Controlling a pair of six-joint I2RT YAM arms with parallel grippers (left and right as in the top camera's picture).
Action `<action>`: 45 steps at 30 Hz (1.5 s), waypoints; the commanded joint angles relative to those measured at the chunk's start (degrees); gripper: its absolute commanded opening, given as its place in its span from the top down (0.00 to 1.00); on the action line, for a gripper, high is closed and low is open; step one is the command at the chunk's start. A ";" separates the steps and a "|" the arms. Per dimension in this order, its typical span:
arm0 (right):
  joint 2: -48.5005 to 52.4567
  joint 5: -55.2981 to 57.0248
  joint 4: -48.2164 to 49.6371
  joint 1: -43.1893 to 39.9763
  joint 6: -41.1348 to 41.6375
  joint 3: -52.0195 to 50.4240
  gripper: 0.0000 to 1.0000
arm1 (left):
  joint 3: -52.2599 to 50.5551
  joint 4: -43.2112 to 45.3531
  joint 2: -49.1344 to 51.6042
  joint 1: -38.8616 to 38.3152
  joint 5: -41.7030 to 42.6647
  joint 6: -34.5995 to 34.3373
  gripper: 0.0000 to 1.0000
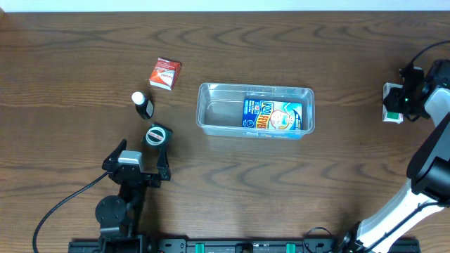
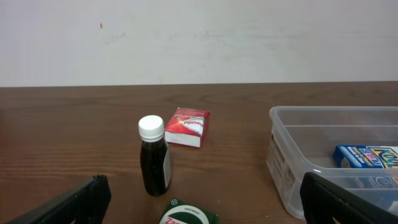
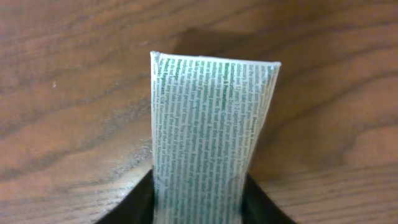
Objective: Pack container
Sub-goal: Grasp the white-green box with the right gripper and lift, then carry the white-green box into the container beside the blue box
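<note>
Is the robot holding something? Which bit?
The right hand pinches one end of a small white box with green print. The left hand is open, holding nothing.

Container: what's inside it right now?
One blue box lying flat in the right half of the container; the left half is bare. Anything beneath the box is hidden. The right gripper holds a white printed box, outside it.

Dark wooden table (image 1: pixel 70 56) and its load.
On the left a red-and-white box (image 1: pixel 165 73) lies farthest, a white-capped dark bottle (image 1: pixel 143 105) just nearer, a round green tin (image 1: pixel 157 135) nearest; the clear container (image 1: pixel 221 112) sits centre. At the right edge, the right gripper (image 3: pixel 198 208) pinches a white carton (image 1: pixel 391 103), contact with the wood unclear.
</note>
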 commanded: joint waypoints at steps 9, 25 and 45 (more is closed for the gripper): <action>-0.83 -4.87 -1.70 2.29 9.16 0.35 0.83 | -1.05 -1.86 -0.04 -0.07 0.61 -0.46 0.02; -23.47 -23.30 -5.05 25.94 -20.52 2.49 0.92 | -1.05 -1.86 -0.04 -0.07 0.61 -0.46 0.02; -23.21 -9.62 -21.22 46.82 -39.74 -0.44 0.99 | -1.05 -1.86 -0.04 -0.07 0.61 -0.46 0.02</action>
